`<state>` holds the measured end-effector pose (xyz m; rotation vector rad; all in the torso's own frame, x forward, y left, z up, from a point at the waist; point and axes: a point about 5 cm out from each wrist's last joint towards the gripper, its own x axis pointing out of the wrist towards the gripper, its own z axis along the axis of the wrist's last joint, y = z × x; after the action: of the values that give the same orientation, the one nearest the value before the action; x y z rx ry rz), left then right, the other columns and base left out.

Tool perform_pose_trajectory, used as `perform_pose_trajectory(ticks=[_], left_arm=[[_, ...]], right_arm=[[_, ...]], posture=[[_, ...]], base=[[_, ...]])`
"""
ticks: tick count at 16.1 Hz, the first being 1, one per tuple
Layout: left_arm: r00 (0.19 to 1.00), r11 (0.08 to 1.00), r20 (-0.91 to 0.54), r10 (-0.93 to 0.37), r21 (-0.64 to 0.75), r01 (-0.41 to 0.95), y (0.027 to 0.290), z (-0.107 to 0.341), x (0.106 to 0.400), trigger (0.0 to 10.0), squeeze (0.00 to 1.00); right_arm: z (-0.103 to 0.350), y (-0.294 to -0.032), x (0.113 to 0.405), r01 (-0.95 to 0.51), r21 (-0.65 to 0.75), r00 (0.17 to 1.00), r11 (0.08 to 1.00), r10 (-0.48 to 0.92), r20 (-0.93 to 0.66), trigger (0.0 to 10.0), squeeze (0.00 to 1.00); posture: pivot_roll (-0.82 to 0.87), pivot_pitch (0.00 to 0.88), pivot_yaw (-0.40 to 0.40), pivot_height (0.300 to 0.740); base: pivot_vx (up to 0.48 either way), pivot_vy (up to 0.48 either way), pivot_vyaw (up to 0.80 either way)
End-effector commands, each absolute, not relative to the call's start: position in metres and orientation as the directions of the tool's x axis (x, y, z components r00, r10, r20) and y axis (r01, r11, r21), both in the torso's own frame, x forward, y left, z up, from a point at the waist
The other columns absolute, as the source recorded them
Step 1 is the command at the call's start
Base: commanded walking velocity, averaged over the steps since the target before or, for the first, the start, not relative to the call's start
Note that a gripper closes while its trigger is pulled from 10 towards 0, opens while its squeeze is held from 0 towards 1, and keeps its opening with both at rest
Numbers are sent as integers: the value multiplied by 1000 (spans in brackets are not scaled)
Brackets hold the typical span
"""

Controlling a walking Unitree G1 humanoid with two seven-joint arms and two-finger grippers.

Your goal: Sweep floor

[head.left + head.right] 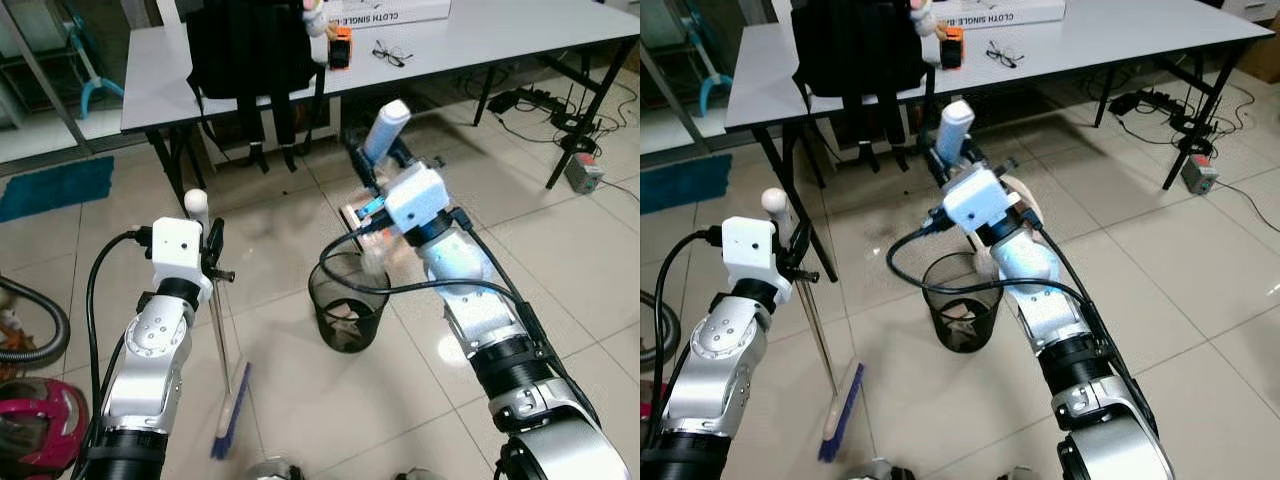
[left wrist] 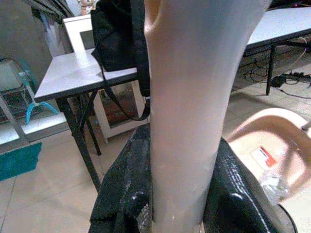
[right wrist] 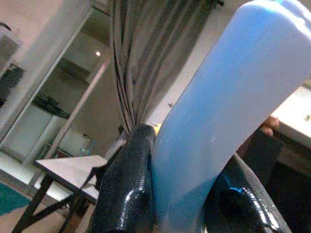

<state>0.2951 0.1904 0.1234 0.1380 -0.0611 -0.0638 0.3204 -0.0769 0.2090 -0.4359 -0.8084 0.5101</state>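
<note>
While glossy pale floor tiles (image 1: 600,290) run to a grey table (image 1: 150,90) bearing a box (image 1: 395,10) printed "CLOTH SINGLE", the left gripper (image 1: 212,262) pinches the upright broom (image 1: 228,395) and the right gripper (image 1: 375,170) clamps the dustpan's pale-blue handle (image 1: 385,130) over a black mesh bin (image 1: 348,305).

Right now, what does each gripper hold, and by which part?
The left gripper holds the broom by the upper part of its handle. The right gripper holds the dustpan by its blue handle, above the bin.
</note>
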Motion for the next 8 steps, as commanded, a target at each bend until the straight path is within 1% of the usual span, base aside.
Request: perform_pose_trajectory(ticks=[1,3,6,7,8], left_arm=[[994,986,84,-70,156,57,192,131,296,10000,0],[994,986,84,-70,156,56,192,131,297,10000,0],[994,986,84,-72,155,59,191,131,297,10000,0],[994,986,84,-73,155,59,191,131,297,10000,0],[994,986,84,-74,156,60,191,131,297,10000,0]], right_arm=[[216,-70,314,-252,-588,511,769,622,593,10000,0],[213,-69,313,-291,-580,502,761,638,584,10000,0],[207,-66,311,-286,-649,476,705,692,543,10000,0],[207,-66,311,-277,-655,479,703,692,540,10000,0],[211,-71,313,-246,-644,494,724,665,560,10000,0]], posture=[[7,61,79,740],[5,59,79,740],[4,58,79,740],[4,58,79,740],[4,58,79,740]], base=[[0,0,0],[0,0,0],[0,0,0],[0,0,0],[0,0,0]])
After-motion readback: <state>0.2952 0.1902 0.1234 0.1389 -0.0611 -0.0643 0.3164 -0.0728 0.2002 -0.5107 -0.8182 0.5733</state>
